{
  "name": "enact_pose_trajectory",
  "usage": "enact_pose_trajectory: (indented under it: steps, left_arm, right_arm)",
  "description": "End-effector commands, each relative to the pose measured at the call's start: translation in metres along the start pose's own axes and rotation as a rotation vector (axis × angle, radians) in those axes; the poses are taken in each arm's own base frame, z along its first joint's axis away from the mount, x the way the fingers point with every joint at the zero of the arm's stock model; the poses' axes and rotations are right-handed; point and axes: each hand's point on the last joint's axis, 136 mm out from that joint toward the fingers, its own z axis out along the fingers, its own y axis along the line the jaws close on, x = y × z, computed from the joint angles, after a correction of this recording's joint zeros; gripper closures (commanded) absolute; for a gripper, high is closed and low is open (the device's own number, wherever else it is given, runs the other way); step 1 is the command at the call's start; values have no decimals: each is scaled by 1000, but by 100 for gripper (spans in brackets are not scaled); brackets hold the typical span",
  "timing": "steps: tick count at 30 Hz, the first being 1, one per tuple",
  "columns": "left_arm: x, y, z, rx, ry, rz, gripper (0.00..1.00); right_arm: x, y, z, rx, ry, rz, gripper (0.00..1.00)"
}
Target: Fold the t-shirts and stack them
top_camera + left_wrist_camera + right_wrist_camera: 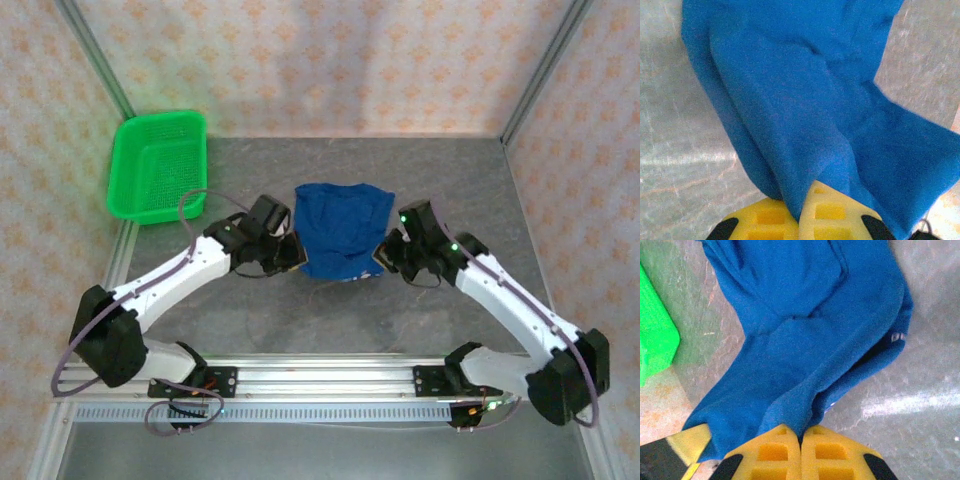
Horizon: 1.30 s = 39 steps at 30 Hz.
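Farthest left, at the far left corner of the surface (250, 310), sits the green basket (157, 165), well apart from the cloth. Next comes the left tool (293, 255), which meets the near left edge of the blue t-shirt (342, 225). From the left wrist, its 2 yellow fingers (830, 212) are pressed together with a fold of blue cloth pinched between them. The t-shirt is held up over the middle of the surface, plain side up, wider toward the far edge and narrower toward the near edge. At its near right edge the right tool (381, 258) is likewise clamped on the cloth. From the right wrist its own fingers (772, 452) are closed tight, with fabric rising from between them.
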Motion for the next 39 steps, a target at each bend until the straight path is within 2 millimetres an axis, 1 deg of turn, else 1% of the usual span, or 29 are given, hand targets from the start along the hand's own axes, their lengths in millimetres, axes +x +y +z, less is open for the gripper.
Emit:
enact_pose_trajectory:
  steps: [1,3,8,11,14,16,17,21,23,26,29,31,32,33,34,35,36,37,38,39]
  left_arm:
    - [-24,-13,-10,25,5,18,100]
    - [-41,-19,-10,24,1,28,100]
    - [-85,-33,2,45,2,14,100]
    - [-108,-41,9,50,2,16,100]
    - [-128,-43,17,39,1,14,100]
    - [-141,-44,23,36,1,9,100]
    - [-147,-40,31,26,9,0,100]
    - [-168,-33,48,2,11,-14,100]
    - [-176,-28,59,-8,21,-25,100]
    - [-187,-21,76,-24,35,-39,100]
    - [-202,-20,92,-20,39,-50,100]
    - [-216,-25,101,-2,32,-57,93]
    - [-223,-28,102,7,23,-62,83]
    - [-234,-35,101,28,3,-64,65]
    - [-244,-44,98,55,-21,-73,53]
    - [-254,-52,93,83,-42,-87,46]
    - [-265,-66,85,125,-71,-94,41]
    - [-276,-78,71,162,-105,-97,38]
    - [-284,-88,59,188,-136,-98,36]
    - [-294,-96,41,217,-172,-101,34]
  right_arm:
    - [-24,18,1,2,-2,-72,100]
    - [-40,26,4,13,-2,-87,100]
    - [-83,39,14,24,-9,-86,100]
    - [-101,40,25,38,13,-83,100]
    - [-116,34,37,75,23,-80,100]
    - [-127,31,44,84,24,-71,100]
    - [-132,29,46,90,23,-66,100]
    - [-149,19,61,110,34,-40,100]
    - [-159,16,69,117,31,-30,100]
    - [-170,11,83,129,45,-17,100]
    - [-181,7,99,139,52,-4,100]
    - [-194,6,110,139,54,18,100]
    - [-201,7,112,131,45,25,97]
    - [-211,8,115,126,27,40,88]
    - [-223,9,117,111,12,64,72]
    - [-235,17,114,75,-4,78,63]
    - [-248,28,108,26,-31,85,57]
    - [-262,41,97,-14,-72,78,52]
    - [-273,51,83,-42,-111,69,49]
    - [-282,63,65,-66,-147,48,44]
